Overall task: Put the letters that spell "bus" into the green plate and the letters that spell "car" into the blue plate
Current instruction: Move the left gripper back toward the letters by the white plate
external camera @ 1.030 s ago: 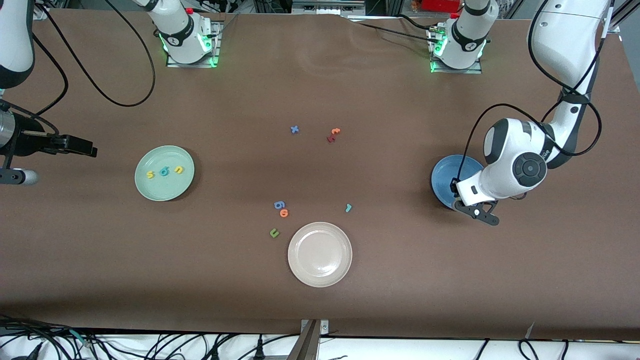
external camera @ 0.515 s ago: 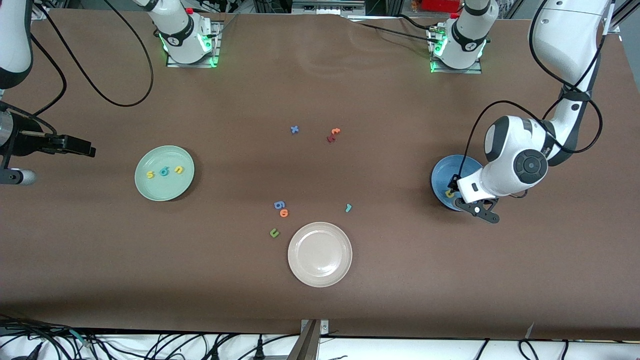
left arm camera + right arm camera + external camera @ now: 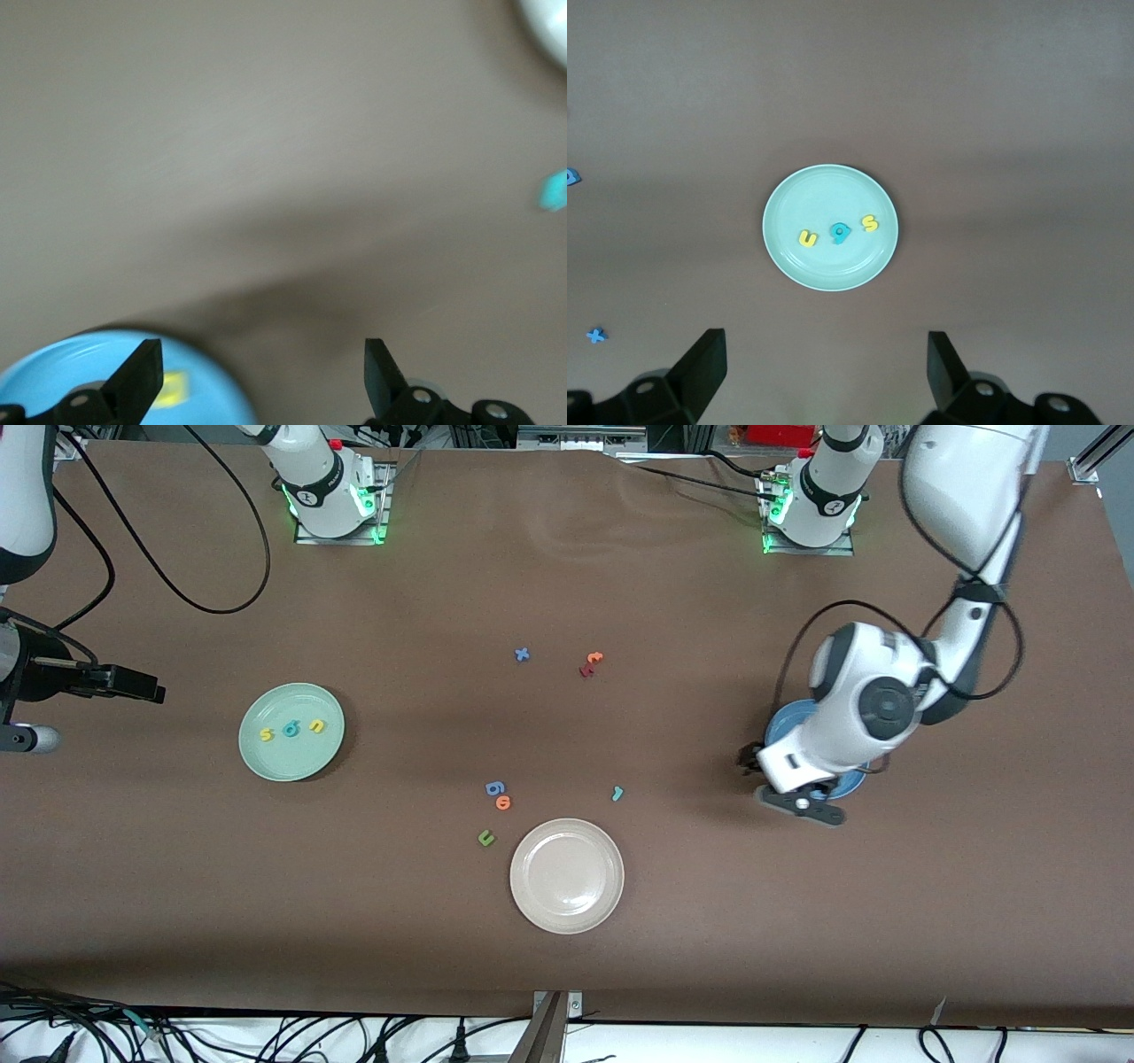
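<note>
From the front, yellow s, teal b and yellow u (image 3: 316, 725) lie in the green plate (image 3: 266, 762); the teal r (image 3: 617, 793) waits on the surface.

The left wrist view shows the left tool (image 3: 261, 376) spread wide and empty over the blue plate (image 3: 53, 372), which holds a yellow letter (image 3: 174, 388).

The right wrist view shows the waiting right tool (image 3: 824, 367), also wide, hanging above that green plate.

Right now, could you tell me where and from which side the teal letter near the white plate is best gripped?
Pinch the teal letter across its stem, coming straight down: it lies flat and thin on the table, clear of the white plate, so sideways approaches likely find no edge. The open left gripper over the blue plate is handiest.
</note>
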You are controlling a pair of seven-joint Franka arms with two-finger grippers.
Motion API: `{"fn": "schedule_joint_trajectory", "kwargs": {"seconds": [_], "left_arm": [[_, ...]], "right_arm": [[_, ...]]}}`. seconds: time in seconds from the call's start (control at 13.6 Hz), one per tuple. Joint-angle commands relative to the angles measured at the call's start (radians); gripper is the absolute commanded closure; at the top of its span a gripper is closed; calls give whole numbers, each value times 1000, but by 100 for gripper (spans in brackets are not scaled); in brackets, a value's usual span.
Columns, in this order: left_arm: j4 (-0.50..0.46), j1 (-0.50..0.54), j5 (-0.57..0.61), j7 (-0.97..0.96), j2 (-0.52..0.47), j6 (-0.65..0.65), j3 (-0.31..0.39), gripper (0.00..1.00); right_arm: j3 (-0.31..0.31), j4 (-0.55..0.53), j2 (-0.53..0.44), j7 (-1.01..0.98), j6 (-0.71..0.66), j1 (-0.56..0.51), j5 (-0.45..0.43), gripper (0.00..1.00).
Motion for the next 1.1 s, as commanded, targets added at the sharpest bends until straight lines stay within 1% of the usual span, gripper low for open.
{"fn": "schedule_joint_trajectory", "kwargs": {"seconds": [0.0,0.07,0.15,0.29,0.37,0.44,0.81,0.88,1.03], "left_arm": [[153,-102,-10,-120,111,-21,14,0],[193,-126,-10,-153,137,-31,14,0],[248,-154,-10,-171,171,-77,14,0],[425,-205,-18,-246,269,-198,16,0],[511,-231,-18,-289,327,-219,16,0],[565,-254,-16,-323,370,-219,17,0],[676,-281,-15,-335,476,-216,22,0],[691,-292,-15,-346,492,-214,25,1],[693,-312,-15,-352,504,-208,46,3]], "right_arm": [[9,-26,-26,-4,12,-4,-15,0],[9,-26,-26,-5,12,-6,-17,0],[9,-26,-26,-7,13,-6,-17,0],[9,-26,-26,-4,13,-2,-17,0],[10,-26,-26,-4,16,-2,-17,0],[9,-26,-26,-4,16,-4,-17,0],[9,-26,-26,-4,16,-6,-17,0],[10,-26,-25,-5,18,-6,-15,0],[9,-26,-25,-8,18,-6,-15,0]]}}
